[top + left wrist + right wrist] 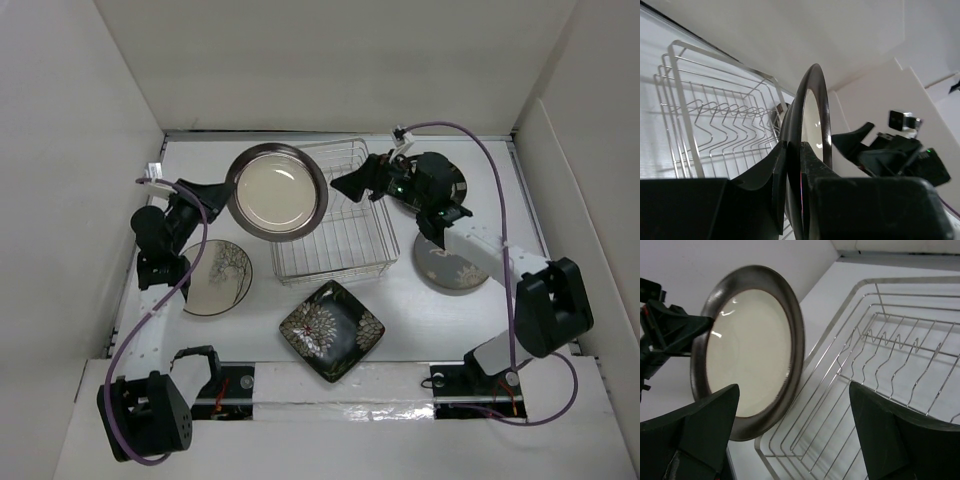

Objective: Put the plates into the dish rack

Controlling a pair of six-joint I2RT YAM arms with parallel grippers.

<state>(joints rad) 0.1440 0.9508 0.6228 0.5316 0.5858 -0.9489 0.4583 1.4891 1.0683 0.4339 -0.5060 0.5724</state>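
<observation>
Now L fingers [761, 179] pinch black-rimmed plate [277, 188].

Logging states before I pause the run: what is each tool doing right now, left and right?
Left tool: closed on the rim of the black-rimmed plate.
Right tool: open, holding nothing.

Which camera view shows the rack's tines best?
Left wrist: the rack's row of tines shows clearly, almost whole. Right wrist shows only part of the row. Top view shows the rack partly under the plate, tines indistinct.
</observation>
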